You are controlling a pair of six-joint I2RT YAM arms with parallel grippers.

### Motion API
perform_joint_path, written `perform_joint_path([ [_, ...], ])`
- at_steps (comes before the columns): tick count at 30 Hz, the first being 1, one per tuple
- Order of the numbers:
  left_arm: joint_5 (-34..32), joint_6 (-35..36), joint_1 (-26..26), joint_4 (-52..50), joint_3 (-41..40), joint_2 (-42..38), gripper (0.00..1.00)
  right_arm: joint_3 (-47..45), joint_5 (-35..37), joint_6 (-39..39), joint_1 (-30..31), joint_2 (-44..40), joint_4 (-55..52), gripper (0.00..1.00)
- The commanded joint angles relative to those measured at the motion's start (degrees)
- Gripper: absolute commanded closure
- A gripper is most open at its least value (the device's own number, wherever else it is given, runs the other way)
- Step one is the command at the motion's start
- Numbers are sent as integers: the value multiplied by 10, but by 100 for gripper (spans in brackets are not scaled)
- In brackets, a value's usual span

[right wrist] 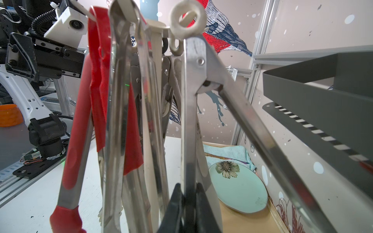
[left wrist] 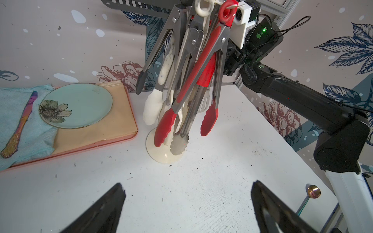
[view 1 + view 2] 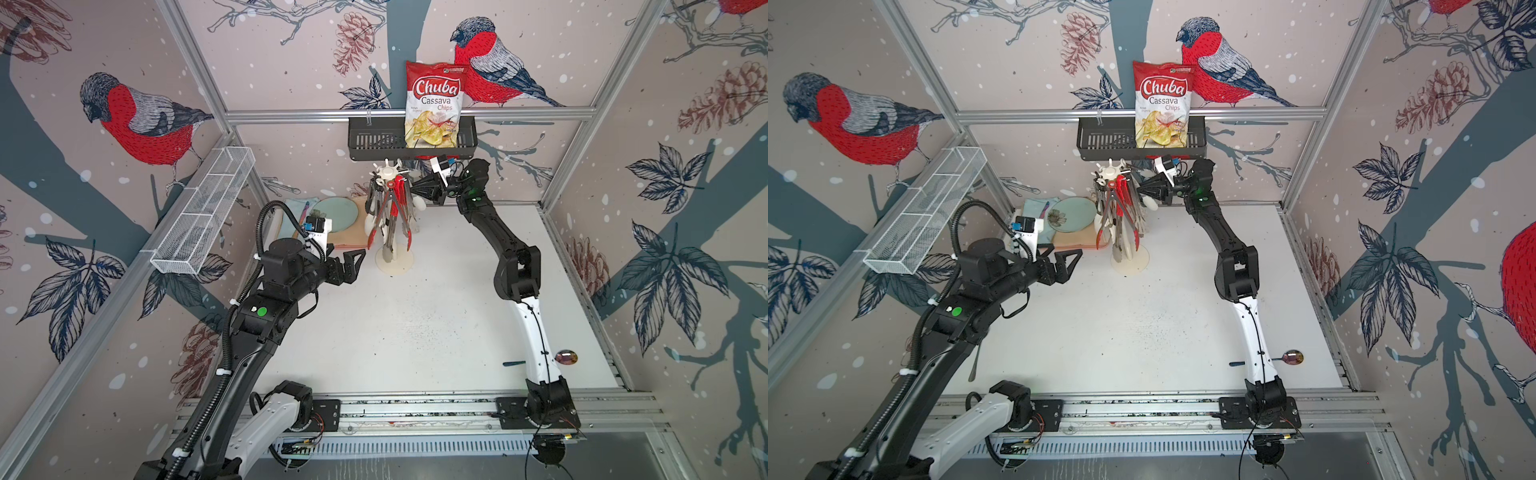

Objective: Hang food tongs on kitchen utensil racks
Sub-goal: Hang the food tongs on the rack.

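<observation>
Right gripper (image 1: 188, 188), closed narrow, pinches one arm of vertical bare-steel cream-ringed tongs (image 1: 188, 121) hanging at cream-white pole rack (image 3: 395, 266); wide, empty left gripper (image 2: 187, 184) sits farther off.

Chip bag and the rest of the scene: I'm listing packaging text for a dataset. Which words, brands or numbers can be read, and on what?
"Chuba": brand badge on the chip bag standing in the black basket.
"Cassava": just below it, same bag.
"Chips": below that, in red.
Small print at the bag's top corner and left edge: too small to read.
The tongs and the rack show no text.
</observation>
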Motion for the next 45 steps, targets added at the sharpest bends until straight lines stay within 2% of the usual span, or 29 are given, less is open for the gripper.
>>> perform_joint_path([
  [1, 4, 4, 0, -1, -2, -4, 4, -2, 4, -4, 2, -5, 1, 95],
  [3, 1, 4, 0, -2, -2, -6, 4, -5, 14, 4, 2, -8, 5, 86],
  [8, -2, 4, 1, -2, -1, -9, 4, -9, 36, 25, 0, -13, 34, 73],
  [21, -5, -3, 0, -2, 4, -8, 4, -29, 54, 43, -6, -25, 64, 61],
  [23, -5, -5, 0, -1, 5, -8, 4, -29, 69, 44, -9, -28, 66, 53],
  [24, -5, -7, 1, -1, 6, -8, 4, -31, 75, 43, -11, -30, 67, 48],
  [25, -6, -8, 1, 0, 6, -8, 4, -33, 78, 43, -12, -33, 72, 3],
  [26, -8, -9, 0, 0, 7, -9, 4, -35, 86, 39, -14, -35, 69, 0],
  [33, -21, -12, 1, 1, 10, -9, 4, -85, 138, 21, -37, -70, 48, 0],
  [39, -41, -16, 0, 1, 14, -6, 4, -215, 216, -43, -59, -157, -3, 0],
  [43, -63, -20, 0, 10, 12, -3, 3, -318, 312, -107, -61, -237, -88, 0],
  [45, -78, -24, 0, 16, 10, -1, 4, -390, 374, -108, -62, -287, -94, 0],
])
